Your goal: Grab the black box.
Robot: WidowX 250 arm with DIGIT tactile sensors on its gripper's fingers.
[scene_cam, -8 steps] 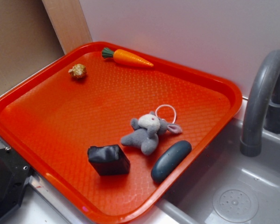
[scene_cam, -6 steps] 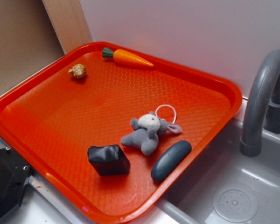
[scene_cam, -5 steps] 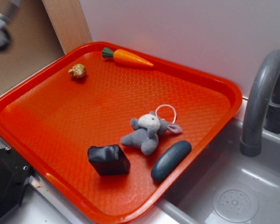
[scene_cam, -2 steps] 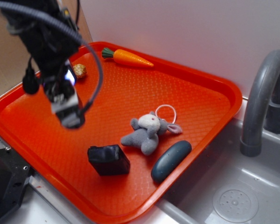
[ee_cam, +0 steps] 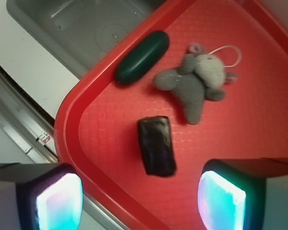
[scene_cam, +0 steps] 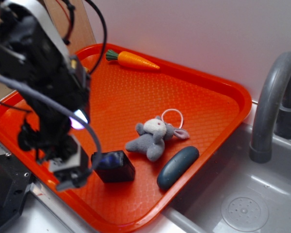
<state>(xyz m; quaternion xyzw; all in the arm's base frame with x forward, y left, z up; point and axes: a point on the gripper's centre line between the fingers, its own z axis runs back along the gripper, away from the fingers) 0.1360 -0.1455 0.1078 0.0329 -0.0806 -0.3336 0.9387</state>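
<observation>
Gripper (ee_cam: 144,191) spread wide, fingers (ee_cam: 53,199) at either lower corner of the wrist view, nothing between them. Black box (ee_cam: 156,145) lies just ahead of the gap, on the red tray (ee_cam: 259,120) near its front rim (surface wrinkled, slightly glossy). In the exterior view the gripper (scene_cam: 70,170) sits just left of the box. Grey plush bunny (scene_cam: 153,137) beside the box; dark teal oval (scene_cam: 177,167) near the tray edge; carrot (scene_cam: 133,59) at the far rim.

You can see the black box (scene_cam: 114,166) (ee_cam: 156,145) lying flat on the red tray (scene_cam: 194,92) (ee_cam: 110,129), near its front edge. It is small, dark and a bit shiny and wrinkly. Nothing touches it.
</observation>
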